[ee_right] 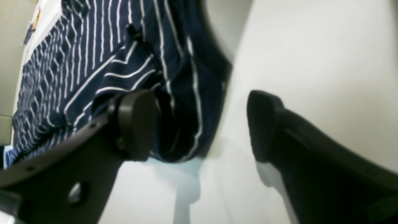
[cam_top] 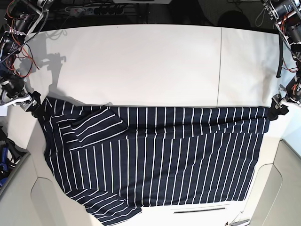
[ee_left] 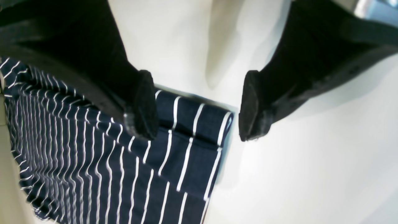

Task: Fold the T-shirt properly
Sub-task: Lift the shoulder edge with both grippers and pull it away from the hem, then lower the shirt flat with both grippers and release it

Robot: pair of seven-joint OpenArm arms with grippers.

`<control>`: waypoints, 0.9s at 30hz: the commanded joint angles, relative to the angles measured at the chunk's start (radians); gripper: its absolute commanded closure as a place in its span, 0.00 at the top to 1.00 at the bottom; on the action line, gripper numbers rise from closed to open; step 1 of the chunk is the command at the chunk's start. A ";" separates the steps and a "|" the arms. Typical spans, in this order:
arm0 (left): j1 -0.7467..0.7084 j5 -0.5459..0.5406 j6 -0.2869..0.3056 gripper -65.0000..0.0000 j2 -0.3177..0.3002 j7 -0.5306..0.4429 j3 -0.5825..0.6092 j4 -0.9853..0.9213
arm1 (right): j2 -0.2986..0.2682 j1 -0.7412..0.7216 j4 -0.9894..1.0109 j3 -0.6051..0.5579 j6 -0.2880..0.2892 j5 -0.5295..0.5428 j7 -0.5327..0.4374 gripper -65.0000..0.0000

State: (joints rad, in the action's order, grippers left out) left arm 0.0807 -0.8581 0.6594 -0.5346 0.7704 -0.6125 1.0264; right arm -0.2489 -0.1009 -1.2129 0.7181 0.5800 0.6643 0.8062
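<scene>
One T-shirt (cam_top: 160,155) lies spread flat across the white worktop (cam_top: 141,61). Two tools sit at its upper corners: the left tool (ee_left: 197,105) is released with the folded edge between its jaws, and the right tool (ee_right: 202,124) is likewise released.

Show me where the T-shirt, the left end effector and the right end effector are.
T-shirt (cam_top: 160,160): base view, middle of the striped body.
Left end effector (ee_left: 199,105): left wrist view, between fingertips.
Right end effector (ee_right: 199,124): right wrist view, between fingertips.

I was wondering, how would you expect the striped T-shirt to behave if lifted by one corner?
The T-shirt probably hangs limp: it lies wrinkled, with folded layers. It likely drags rather than slides whole, being spread wide across the table.
</scene>
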 commanded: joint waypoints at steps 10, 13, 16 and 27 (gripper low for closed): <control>0.020 0.027 0.007 0.67 0.043 -0.117 -0.001 -0.087 | -0.019 -0.027 0.122 -0.095 0.008 0.006 -0.136 0.69; 0.022 0.048 0.007 0.67 0.061 -0.117 0.007 -0.087 | -0.007 -0.037 0.129 -0.127 0.008 0.005 -0.137 0.69; 0.022 0.051 0.007 0.67 0.066 -0.122 0.045 -0.087 | 0.019 -0.053 0.129 -0.147 0.008 0.005 -0.136 0.69; 0.086 0.079 0.006 0.48 0.069 -0.127 0.132 -0.087 | 0.083 -0.109 0.129 -0.190 0.007 -0.040 -0.138 0.43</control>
State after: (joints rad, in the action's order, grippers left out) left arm 0.1516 -0.7765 0.6651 -0.4465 0.6361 -0.4805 0.9314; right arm -0.1543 -0.1936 -1.0748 0.5262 0.5789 0.6182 0.6724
